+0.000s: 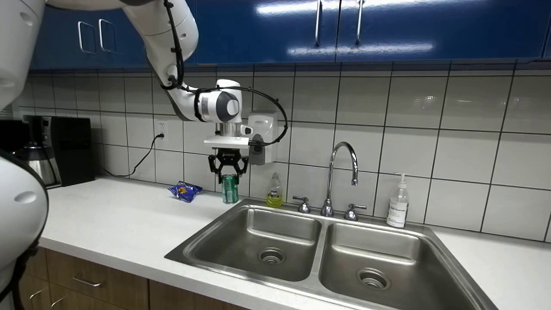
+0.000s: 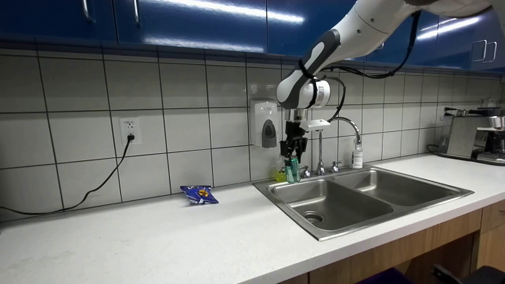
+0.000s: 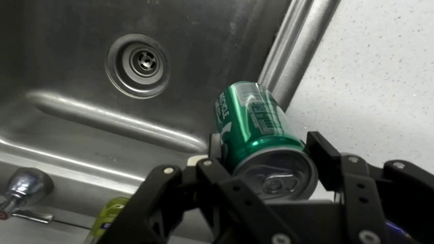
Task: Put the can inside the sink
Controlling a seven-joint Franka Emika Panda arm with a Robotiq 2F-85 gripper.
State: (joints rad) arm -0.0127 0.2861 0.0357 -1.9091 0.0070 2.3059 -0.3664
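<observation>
While the part-closed hand clasps the can, its long axis near-vertical, the nearer basin of the sink lies just alongside.

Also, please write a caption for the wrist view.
The can held in the gripper, with the sink and its drain behind.

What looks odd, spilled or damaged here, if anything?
Nothing stands out: the gripper holds the green can, no dent visible; no spill shows in the sink; the yellow bottle and pump bottle stand upright.
</observation>
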